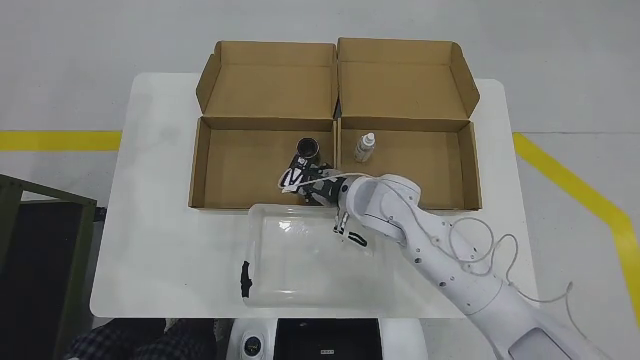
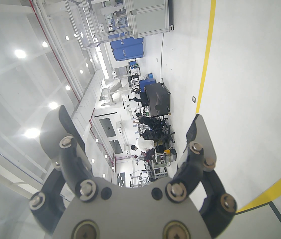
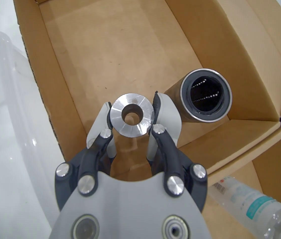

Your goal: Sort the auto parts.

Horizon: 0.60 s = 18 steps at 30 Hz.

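1. White desk (image 1: 150,210) carries two open cardboard boxes side by side, w/ a clear bin (image 1: 290,260) in front of them, nearer the robot.
2. Left tool (image 2: 130,115): jaws wide apart, nothing between them, aimed out at the room and away from the work. Fine to leave it parked there.
3. Left box (image 1: 225,165): floor mostly bare. A dark linear bearing (image 3: 205,98) sits near its right wall, open end facing the wrist cam.
4. Right tool (image 3: 132,101) is over that same end of the left box, reached in across the bin. Its fingers are closed in on a silver metal ring (image 3: 120,119), gripping the rim on two opposite sides, bore facing the cam. The ring is just beside the bearing, not touching as far as I can see. Can't tell its height above the box floor.
5. Step in hand, my read: set the ring down w/ the other metal part. To do it well, go straight down and keep a gap from the bearing, so the outer finger doesn't nudge it. Open only once the ring is on cardboard, then lift straight up, since it could roll if dropped on edge.
6. Right box (image 1: 420,170): a small clear bottle (image 1: 364,146) near its left wall. Wrong home for the ring, so don't drift over the divider.
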Available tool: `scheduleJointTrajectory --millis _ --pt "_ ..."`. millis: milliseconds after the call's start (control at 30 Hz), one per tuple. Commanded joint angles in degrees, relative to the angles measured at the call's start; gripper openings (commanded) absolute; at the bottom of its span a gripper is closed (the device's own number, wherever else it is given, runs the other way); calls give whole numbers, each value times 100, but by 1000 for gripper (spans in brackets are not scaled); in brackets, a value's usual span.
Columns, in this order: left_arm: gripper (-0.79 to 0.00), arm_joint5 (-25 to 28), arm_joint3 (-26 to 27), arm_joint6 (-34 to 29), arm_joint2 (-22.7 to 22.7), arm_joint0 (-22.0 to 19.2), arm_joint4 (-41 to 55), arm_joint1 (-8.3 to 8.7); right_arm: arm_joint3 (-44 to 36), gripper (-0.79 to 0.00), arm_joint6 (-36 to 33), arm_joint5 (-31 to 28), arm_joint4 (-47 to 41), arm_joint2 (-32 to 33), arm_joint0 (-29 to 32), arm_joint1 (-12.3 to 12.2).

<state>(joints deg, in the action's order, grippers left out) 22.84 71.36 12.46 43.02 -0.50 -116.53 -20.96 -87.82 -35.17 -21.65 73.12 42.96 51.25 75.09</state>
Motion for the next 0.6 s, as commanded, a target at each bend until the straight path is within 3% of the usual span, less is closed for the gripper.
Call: scheduleJointTrajectory --millis 0,567 --pt "0 0 0 0 0 0 0 0 43 -613 -18 -11 -10 -10 -19 16" --pt "0 0 0 0 0 0 0 0 108 -508 -96 -81 71 9 2 89"
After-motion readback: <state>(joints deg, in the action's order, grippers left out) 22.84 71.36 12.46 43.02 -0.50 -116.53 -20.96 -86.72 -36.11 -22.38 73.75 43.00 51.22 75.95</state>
